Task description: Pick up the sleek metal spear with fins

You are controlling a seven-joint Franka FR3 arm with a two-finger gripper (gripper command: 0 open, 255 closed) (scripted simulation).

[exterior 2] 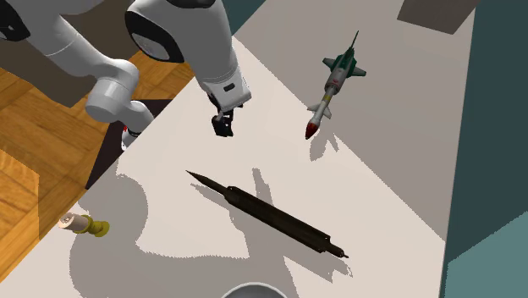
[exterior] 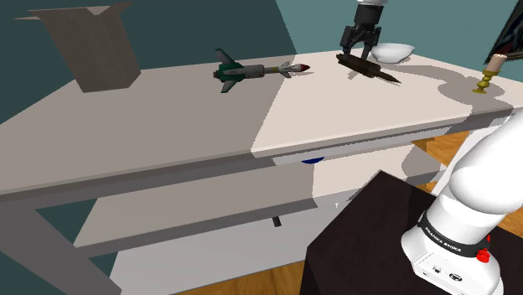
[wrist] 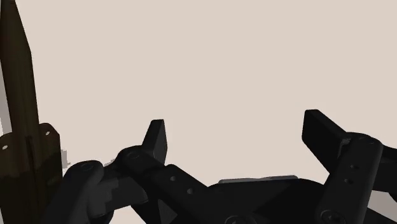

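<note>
Gripper status: both black fingers stand wide apart with only bare tabletop between them, so you have nothing in hold. In the shoulder view the gripper hangs above the far part of the pale table, close over the spear. The dark brown spear lies flat on that table, pointed at one end, with small fin-like plates on its shaft. In the wrist view you see it outside the fingers, to one side of them, its tip pointing away from the hand. A green-finned, red-nosed missile lies well apart from it. A white bowl sits just behind the gripper in the shoulder view.
</note>
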